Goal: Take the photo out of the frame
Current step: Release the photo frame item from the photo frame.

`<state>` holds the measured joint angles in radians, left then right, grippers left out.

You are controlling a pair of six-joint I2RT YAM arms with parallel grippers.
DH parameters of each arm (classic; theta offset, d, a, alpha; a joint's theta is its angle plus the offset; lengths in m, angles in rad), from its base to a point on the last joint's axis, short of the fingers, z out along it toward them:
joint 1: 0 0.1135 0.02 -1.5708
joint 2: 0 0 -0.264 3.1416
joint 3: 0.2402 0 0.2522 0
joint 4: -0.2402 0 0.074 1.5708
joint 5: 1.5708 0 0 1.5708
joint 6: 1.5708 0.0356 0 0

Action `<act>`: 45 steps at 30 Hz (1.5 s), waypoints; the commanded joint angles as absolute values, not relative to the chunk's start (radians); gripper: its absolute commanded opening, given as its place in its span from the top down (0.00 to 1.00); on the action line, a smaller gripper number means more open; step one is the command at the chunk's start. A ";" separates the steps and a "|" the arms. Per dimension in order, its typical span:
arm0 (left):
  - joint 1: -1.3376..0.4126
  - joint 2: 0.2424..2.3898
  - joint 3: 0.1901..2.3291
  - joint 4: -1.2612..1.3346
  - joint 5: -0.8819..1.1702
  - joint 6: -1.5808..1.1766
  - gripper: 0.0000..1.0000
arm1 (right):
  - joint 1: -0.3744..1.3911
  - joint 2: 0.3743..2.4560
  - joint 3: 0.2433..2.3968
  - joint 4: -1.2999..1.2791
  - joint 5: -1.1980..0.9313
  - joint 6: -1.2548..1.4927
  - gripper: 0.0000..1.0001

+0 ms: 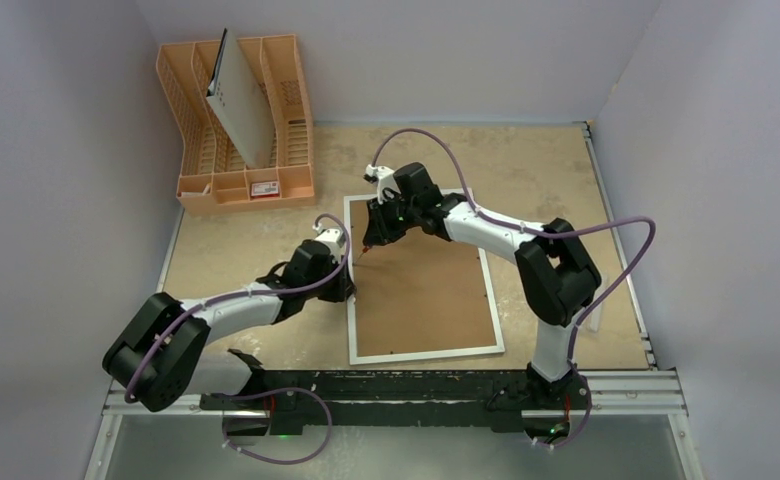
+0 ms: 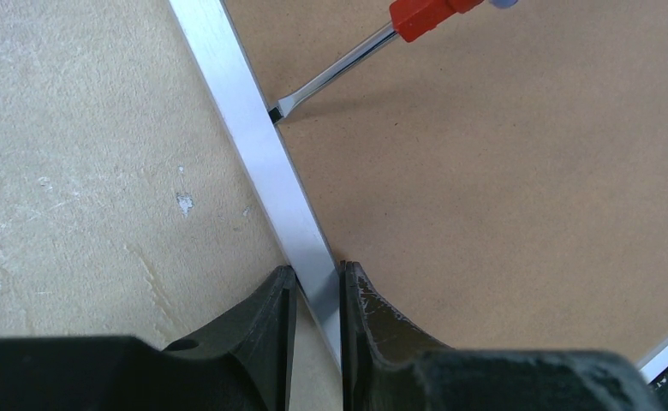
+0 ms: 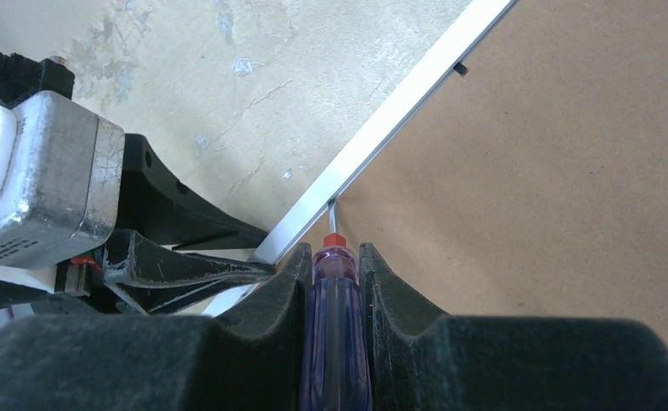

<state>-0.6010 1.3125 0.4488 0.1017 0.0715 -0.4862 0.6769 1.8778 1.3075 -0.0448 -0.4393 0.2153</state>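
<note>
The frame [image 1: 421, 285] lies face down on the table, brown fibreboard back up, inside a narrow white border [image 2: 262, 145]. The photo is hidden. My left gripper [image 2: 318, 274] is shut on the frame's left rail, one finger outside it, one on the brown back. In my right gripper [image 3: 336, 257], shut on it, is a screwdriver [image 3: 335, 334] with a blue-purple handle and red collar. Its flat tip [image 2: 281, 109] touches the seam between the left rail and the backing board, just beyond my left fingers. A small black tab [image 3: 460, 68] sits further along that rail.
An orange plastic rack [image 1: 236, 125] stands at the back left with a grey-white perforated board [image 1: 238, 100] leaning in it. Pale walls close in on both sides. The arms' black base rail [image 1: 396, 395] runs along the near edge.
</note>
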 commanded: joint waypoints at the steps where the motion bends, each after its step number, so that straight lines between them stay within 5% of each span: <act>1: -0.609 1.324 0.400 0.096 0.086 -0.458 1.00 | 0.740 1.890 1.337 -0.100 -0.380 0.217 1.00; 45: -0.608 1.234 0.327 0.130 0.014 -0.542 1.00 | 0.930 1.846 1.357 -0.068 -0.105 0.384 1.00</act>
<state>-0.6022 1.2346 0.3492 0.1936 0.0158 -0.5568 0.8856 1.8671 1.3739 -0.0788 -0.0158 0.2996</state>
